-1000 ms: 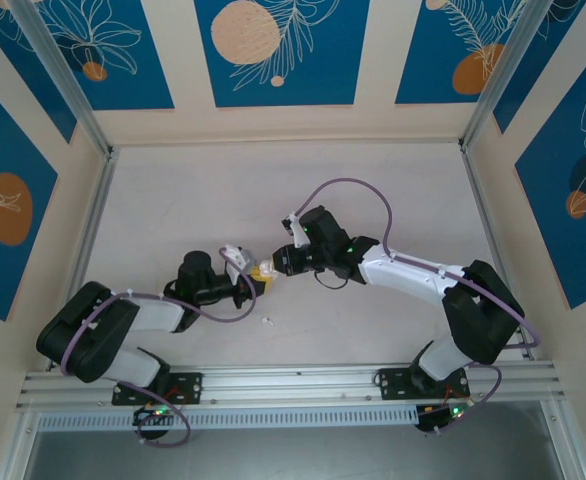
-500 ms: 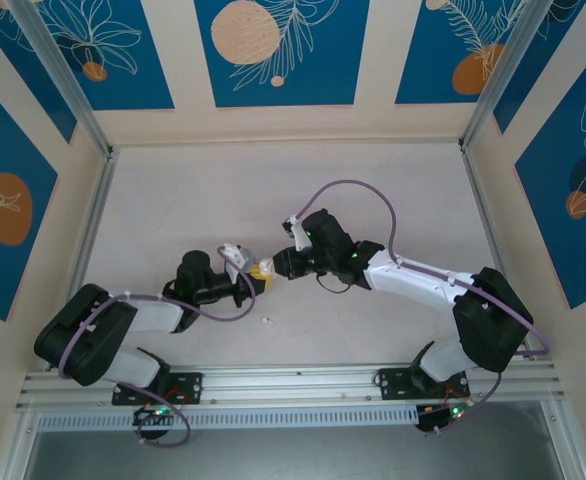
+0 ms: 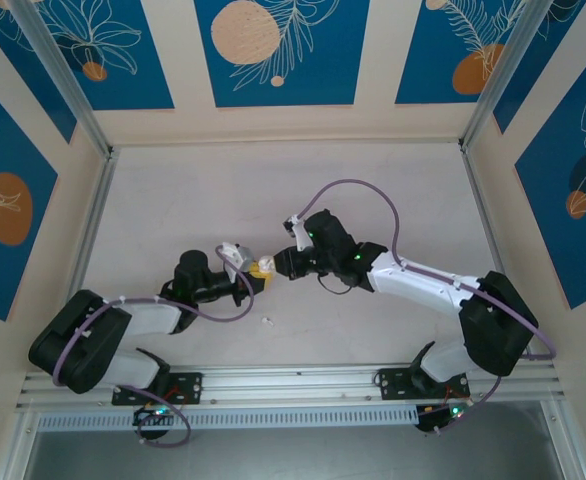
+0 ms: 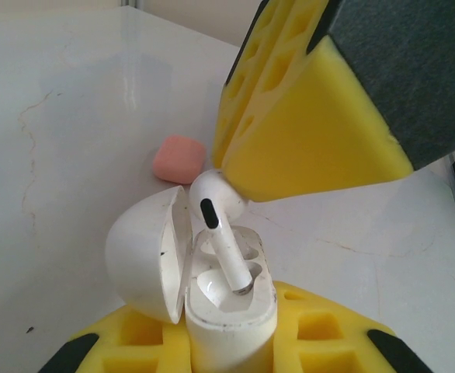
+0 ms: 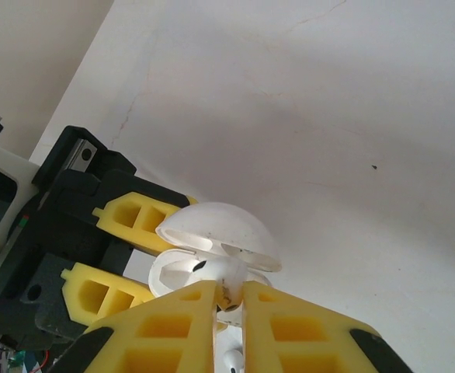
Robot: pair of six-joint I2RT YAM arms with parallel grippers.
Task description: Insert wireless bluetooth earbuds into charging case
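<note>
Pinching white earbud, right gripper, left gripper clamping open case

Bright, even, soft light; faint shadows; slightly blurred close foregrounds in wrist views.

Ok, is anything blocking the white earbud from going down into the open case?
Nothing visible does. The right gripper holds the white earbud, its stem tip already in a slot of the case, and the lid is swung aside.
</note>
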